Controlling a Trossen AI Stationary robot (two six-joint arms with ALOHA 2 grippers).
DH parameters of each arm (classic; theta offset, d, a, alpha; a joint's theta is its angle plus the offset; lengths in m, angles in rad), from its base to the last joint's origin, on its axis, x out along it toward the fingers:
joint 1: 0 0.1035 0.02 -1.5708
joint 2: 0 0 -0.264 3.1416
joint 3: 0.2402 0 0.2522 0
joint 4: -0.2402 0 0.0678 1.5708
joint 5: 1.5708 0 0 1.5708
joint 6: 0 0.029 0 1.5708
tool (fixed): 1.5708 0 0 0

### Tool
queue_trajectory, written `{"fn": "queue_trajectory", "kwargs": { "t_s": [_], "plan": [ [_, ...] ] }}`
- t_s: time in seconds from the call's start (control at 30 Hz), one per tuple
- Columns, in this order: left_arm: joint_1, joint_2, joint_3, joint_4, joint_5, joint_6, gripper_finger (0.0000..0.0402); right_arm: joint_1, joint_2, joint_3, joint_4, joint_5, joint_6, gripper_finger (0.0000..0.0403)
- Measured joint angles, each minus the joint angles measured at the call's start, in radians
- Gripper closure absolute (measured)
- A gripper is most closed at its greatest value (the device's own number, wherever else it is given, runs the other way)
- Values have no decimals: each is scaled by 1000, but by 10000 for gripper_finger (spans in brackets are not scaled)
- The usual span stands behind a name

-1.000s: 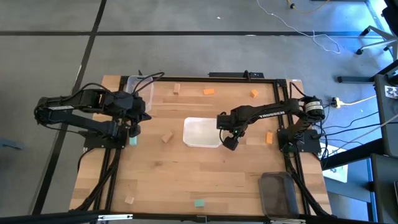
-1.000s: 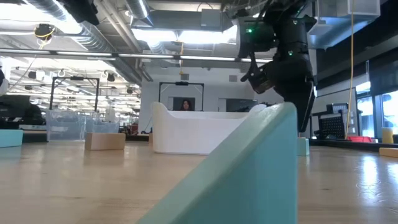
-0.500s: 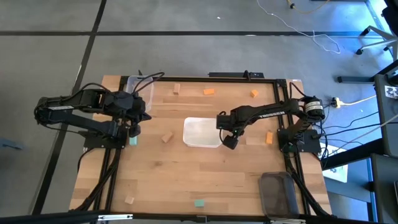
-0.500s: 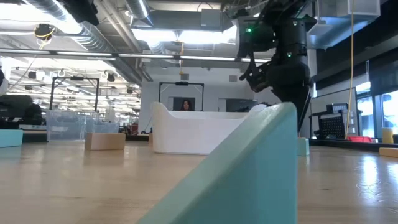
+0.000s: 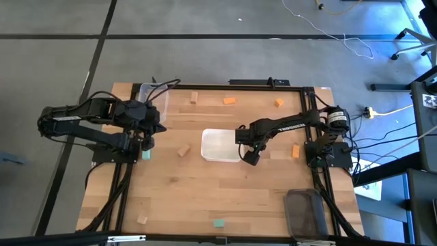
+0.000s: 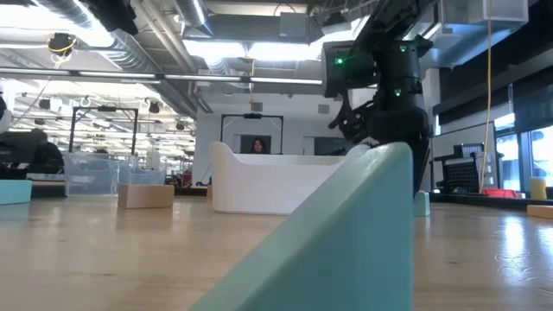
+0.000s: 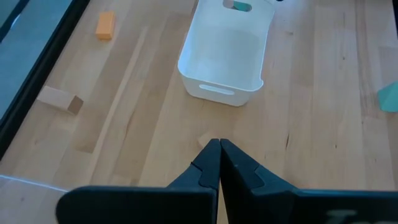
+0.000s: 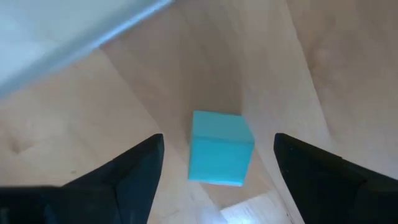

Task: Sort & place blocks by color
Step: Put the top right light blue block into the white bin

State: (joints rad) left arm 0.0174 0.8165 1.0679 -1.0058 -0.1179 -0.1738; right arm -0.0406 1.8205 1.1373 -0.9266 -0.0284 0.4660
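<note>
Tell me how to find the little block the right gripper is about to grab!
Find the white tray in the middle of the wooden table. Just off its right side, the open right gripper hangs over a small teal block sitting between its fingers. It is the only teal block beside the tray; the others nearby are orange or plain wood.

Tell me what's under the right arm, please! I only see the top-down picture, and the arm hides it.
Observer: Its wrist camera shows a teal block on the table, between the open right jaws.
Operator: Are they squeezing it?
Observer: No, there's a gap on each side of the block.
Operator: And the left jaws?
Observer: Shut, holding nothing, pointing toward the white tray.
</note>
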Motion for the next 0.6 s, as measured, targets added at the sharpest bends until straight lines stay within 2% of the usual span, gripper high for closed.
{"fn": "queue_trajectory", "kwargs": {
  "t_s": [0.6],
  "plan": [
    [0, 0, 0, 6, 0, 0, 401, -4, 81, 2, 39, -45, -4, 97]
  ]
}}
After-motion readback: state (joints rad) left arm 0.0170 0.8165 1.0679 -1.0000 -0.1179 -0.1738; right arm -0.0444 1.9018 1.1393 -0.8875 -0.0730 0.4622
